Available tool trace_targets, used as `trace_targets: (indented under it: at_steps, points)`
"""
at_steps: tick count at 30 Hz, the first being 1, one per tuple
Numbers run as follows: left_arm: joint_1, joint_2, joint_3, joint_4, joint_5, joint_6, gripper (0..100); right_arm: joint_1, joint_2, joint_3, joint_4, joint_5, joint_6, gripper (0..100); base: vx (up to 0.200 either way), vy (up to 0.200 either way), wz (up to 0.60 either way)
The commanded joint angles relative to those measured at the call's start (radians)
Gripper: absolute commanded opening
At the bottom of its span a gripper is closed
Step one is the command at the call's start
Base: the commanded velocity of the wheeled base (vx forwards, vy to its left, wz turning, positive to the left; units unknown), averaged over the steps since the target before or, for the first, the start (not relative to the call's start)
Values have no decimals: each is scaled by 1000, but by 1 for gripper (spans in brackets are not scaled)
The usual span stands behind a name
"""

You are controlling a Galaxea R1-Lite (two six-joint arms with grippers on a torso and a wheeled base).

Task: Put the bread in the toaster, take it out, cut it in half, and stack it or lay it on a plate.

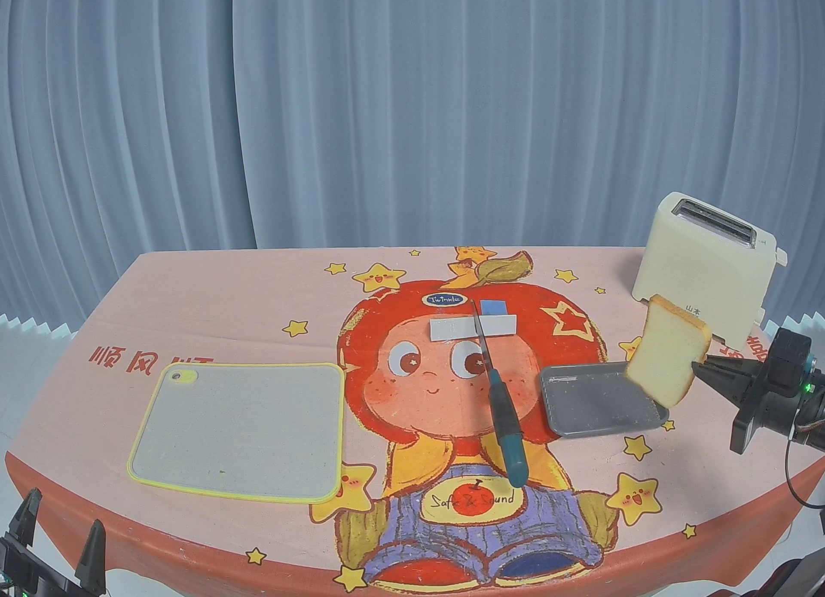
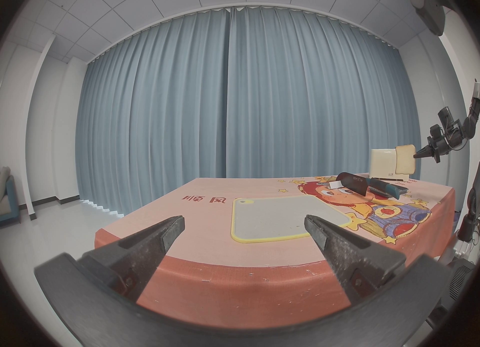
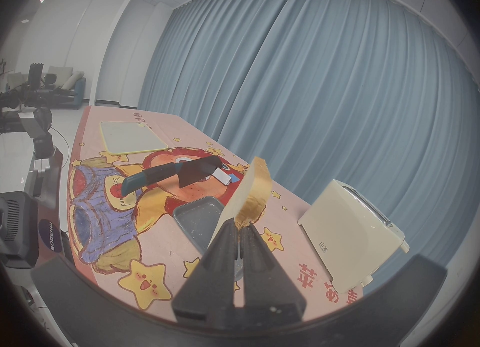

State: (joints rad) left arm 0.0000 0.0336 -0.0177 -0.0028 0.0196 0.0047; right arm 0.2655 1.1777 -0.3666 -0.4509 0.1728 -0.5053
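Cream plastic toaster [image 1: 706,268] stands at the far right of the cartoon-printed table [image 1: 258,306], slot facing up, while the right gripper [image 1: 698,365] holds a slice of bread [image 1: 669,351] in the air just in front of it, above the right end of the grey tray [image 1: 584,405]. The pincer is clenched on one edge of the slice alone; the right wrist view has the two fingers pressed together on the crust, with most of the slice standing free beyond them. The left gripper [image 1: 56,538] hangs off the table's near left corner, fingers spread and holding nothing, short of the yellow-rimmed cutting board [image 1: 241,431]. A teal-handled knife [image 1: 503,405] lies mid-table, its blade propped on a small white rest [image 1: 451,328]. The toasting step looks not yet done. The likely trouble is that with so thin a bite on soft bread, the slice could swing or tear loose on the way up. A slice tilted off the slot's line could catch the rim and fold, or nudge the light toaster.
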Motion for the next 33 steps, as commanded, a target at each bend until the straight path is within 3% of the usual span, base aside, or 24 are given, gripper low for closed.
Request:
trace_targets:
  at_steps: [1,33]
  points:
    - [0,2,18,0,0,1,100,0,5,3,0,1,1,0,0,-200,0]
    - [0,2,18,0,0,0,100,-6,7,-57,-2,2,1,0,0,-200,0]
